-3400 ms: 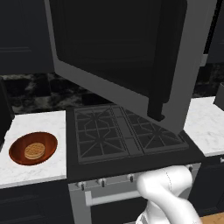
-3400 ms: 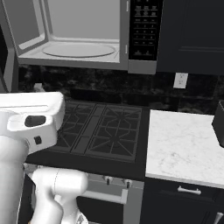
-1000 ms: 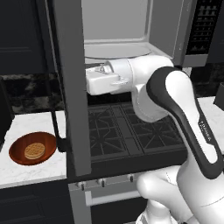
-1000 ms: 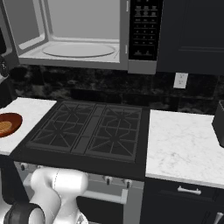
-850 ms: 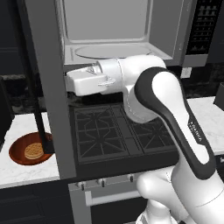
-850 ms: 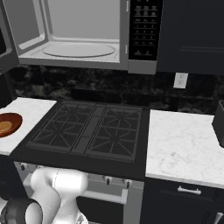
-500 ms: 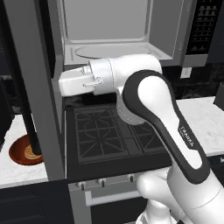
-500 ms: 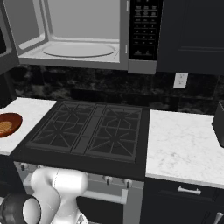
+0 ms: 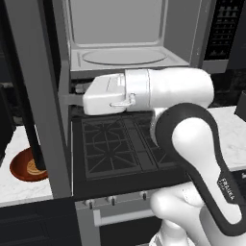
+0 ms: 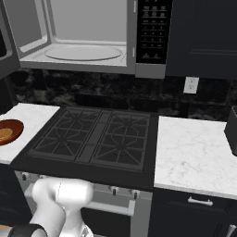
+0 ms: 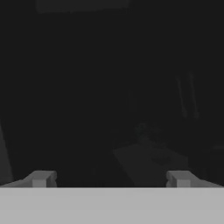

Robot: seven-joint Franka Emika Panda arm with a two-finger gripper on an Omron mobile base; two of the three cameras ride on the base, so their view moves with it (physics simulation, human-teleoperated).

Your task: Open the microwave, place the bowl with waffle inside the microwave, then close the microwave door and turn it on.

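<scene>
Left of the stove (image 10: 97, 136), one bowl (image 10: 8, 131) holds one waffle (image 10: 4, 134) on the bench (image 10: 25, 115); one microwave (image 10: 88, 37) gapes above; claw (image 11: 109, 179) released, empty.

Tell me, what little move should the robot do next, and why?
Probably raise the open gripper to the microwave door to push it. The microwave is already open with its turntable bare, its door swung wide, and the waffle still sits in the bowl, not yet grasped.
</scene>
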